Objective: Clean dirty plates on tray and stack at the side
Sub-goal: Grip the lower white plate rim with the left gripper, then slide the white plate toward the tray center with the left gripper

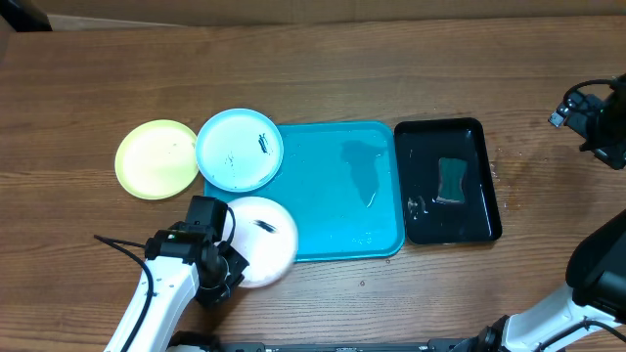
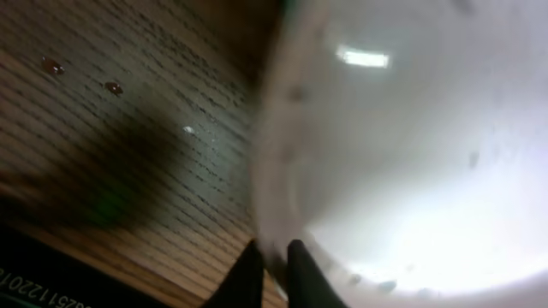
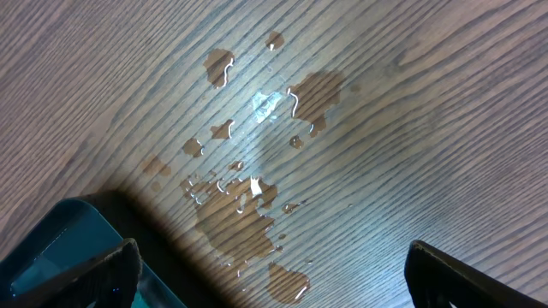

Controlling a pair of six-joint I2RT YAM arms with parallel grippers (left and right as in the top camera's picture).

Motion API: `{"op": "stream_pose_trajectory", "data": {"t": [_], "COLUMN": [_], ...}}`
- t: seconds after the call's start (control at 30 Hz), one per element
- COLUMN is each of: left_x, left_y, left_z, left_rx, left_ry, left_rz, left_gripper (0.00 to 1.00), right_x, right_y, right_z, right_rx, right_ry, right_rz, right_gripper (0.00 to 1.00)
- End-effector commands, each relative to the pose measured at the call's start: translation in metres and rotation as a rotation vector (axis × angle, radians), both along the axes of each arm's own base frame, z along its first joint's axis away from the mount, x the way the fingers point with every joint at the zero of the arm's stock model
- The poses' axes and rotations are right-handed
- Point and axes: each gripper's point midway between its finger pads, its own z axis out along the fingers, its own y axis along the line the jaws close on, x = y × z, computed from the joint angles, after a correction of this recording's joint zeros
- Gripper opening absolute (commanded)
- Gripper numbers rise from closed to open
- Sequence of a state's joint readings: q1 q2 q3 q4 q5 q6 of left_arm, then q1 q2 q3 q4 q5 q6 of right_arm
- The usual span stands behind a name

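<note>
**3 plates at the tray's left end, 1 gripped by its rim**

Overhead, the left gripper [image 1: 233,262] hides its fingertips under its own wrist, and the frame cuts off the right arm at 3 o'clock. The left wrist view is blurred. Its fingers [image 2: 250,275] stand close together, pinching the rim of the white plate [image 1: 264,240], which overlaps the turquoise tray [image 1: 333,205] at its 8 o'clock corner. Whether this plate is lifted cannot be told. The light blue plate [image 1: 240,149] covers the tray's 10 o'clock corner, and the yellow-green plate [image 1: 156,158] lies just beside it at 9 o'clock. The left arm reaches in from 7 o'clock. The right gripper [image 3: 272,278], fingers spread wide and empty, hangs above spilled water [image 3: 244,210] at 3 o'clock of the black tray [image 1: 479,205].
</note>
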State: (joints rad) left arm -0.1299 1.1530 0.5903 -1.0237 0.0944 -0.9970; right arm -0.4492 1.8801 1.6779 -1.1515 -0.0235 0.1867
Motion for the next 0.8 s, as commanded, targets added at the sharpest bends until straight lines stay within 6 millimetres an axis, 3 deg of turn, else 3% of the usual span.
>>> {"op": "stream_pose_trajectory", "data": {"t": [0.0, 0.27, 0.53, 0.77], "left_x": [-0.002, 0.006, 0.054, 0.087], "left_y": [-0.001, -0.017, -0.048, -0.057], "left_z": [-0.002, 0.002, 0.028, 0.039], "left_rx": [-0.010, -0.106, -0.260, -0.291], "left_ry": [0.012, -0.025, -0.235, -0.373], "left_rz": [0.011, -0.061, -0.192, -0.228], "left_gripper": [0.04, 0.04, 0.04, 0.04], "right_x": [0.002, 0.002, 0.002, 0.002], "right_y": [0.000, 0.000, 0.000, 0.000], "right_z": [0.010, 0.010, 0.010, 0.010], "right_rx": [-0.007, -0.007, -0.007, -0.007], "right_ry": [-0.029, -0.029, -0.029, -0.029], "right_rz": [-0.007, -0.007, -0.007, -0.007], "right_gripper": [1.00, 1.00, 1.00, 1.00]}}
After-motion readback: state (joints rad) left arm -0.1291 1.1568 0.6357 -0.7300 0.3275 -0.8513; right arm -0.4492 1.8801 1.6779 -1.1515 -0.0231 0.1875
